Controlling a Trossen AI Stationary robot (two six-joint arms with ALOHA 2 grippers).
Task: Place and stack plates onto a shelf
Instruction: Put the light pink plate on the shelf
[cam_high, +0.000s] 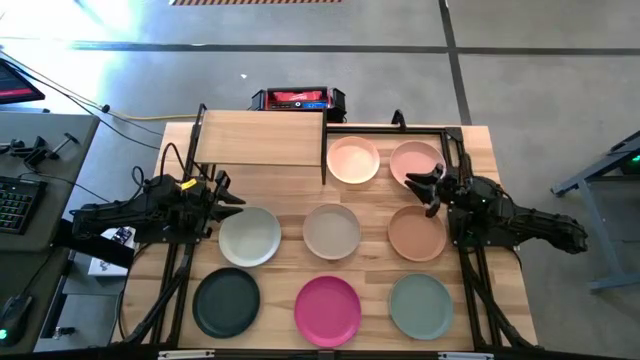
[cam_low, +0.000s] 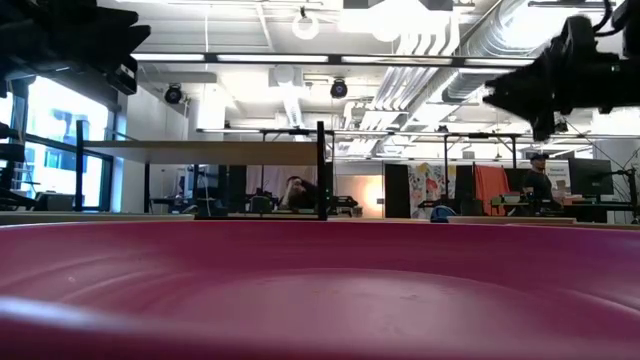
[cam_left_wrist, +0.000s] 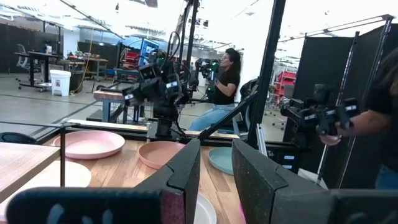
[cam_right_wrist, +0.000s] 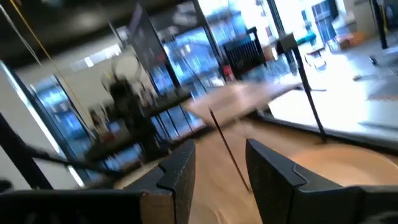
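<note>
Eight plates (cam_high: 332, 230) are laid out beside an empty shelf (cam_high: 260, 139).
Both jaws are held open, empty; the pink plate (cam_high: 412, 159) could be clipped.

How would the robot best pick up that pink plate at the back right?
Probably by its thin raised rim. The pink plate lies flat on the table, so there is nothing else to pinch. The right hand hovers over its near edge, so dropping one finger inside that rim and one outside seems easiest.
</note>
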